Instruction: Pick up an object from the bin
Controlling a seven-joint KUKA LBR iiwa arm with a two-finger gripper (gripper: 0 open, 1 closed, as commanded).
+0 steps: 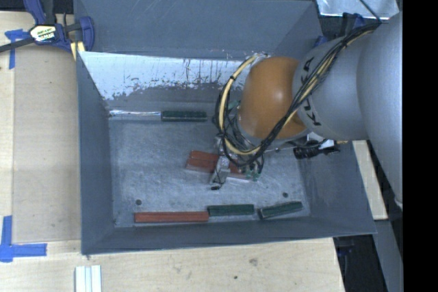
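**A:** So, which step of the picking is in hand, in your opinion?

**B:** I judge it is the approach for the grasp. The gripper [218,178] is low over the middle of the bin [96,167], just beside a red-brown block [200,161], at the block's right end. Whether it touches the block I cannot tell. Whether the pincer is released or clenched I also cannot tell, because the orange cover [270,102] and the cables hide much.

**A:** Is anything lifted?

**B:** I see nothing held. The block lies flat on the floor.

**A:** What does the next move call for?

**B:** Probably to centre over the block, close across its narrow width, then rise straight up.

**A:** And the materials?

**B:** The block looks rigid, with flat faces and a dull surface. The floor is grey metal, scuffed and speckled. Along the near wall lie a long red bar [171,217], a dark green bar [230,211] and a second green bar [280,210]. A far green bar [183,115] lies by the far wall. All are slim, straight-edged and apart from the gripper.
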